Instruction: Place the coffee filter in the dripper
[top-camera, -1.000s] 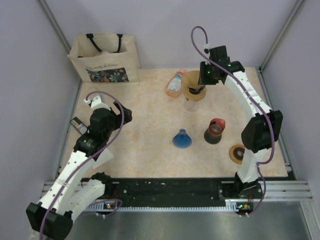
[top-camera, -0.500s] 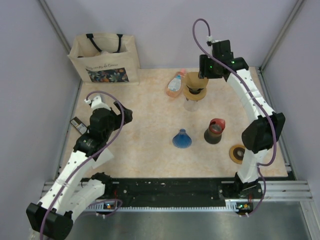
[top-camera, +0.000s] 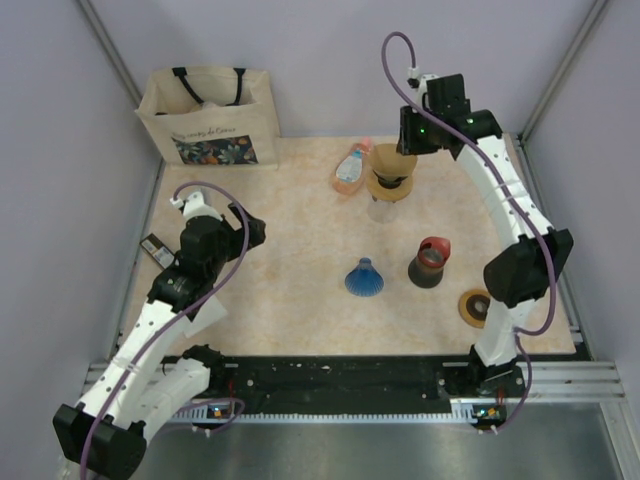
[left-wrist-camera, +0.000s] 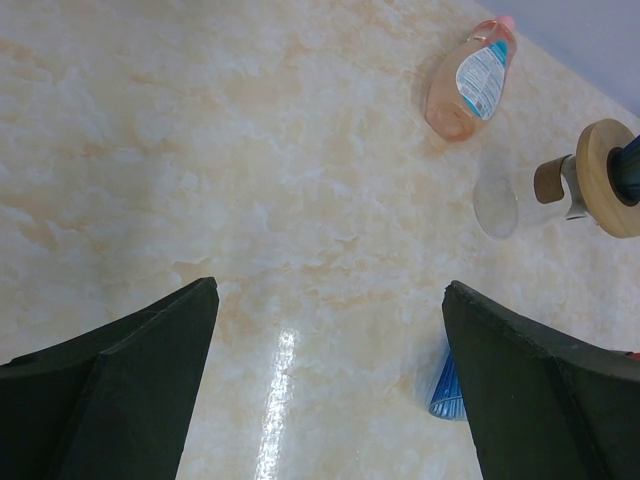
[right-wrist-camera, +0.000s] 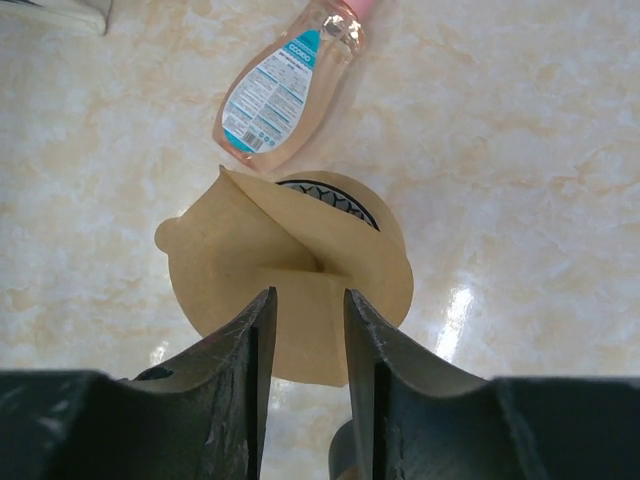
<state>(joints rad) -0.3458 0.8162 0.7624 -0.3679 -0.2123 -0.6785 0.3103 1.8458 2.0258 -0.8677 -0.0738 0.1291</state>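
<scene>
The brown paper coffee filter (right-wrist-camera: 290, 270), a creased matte cone, is lying across the mouth of the glass-and-wood dripper (right-wrist-camera: 335, 196), covering most of its dark ribbed funnel. The right gripper (right-wrist-camera: 307, 300) is hovering directly above it, its black jaws standing narrowly apart; whether they are touching the paper is unclear. The left gripper (left-wrist-camera: 330, 290) is gaping wide over the glossy marbled beige table (left-wrist-camera: 200, 150).

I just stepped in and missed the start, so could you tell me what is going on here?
The right gripper hovers over the brown coffee filter, which lies loosely folded across the dripper and does not look fully seated. Its jaws straddle a fold; whether they grip it is unclear. The left gripper hangs open, holding nothing.
</scene>
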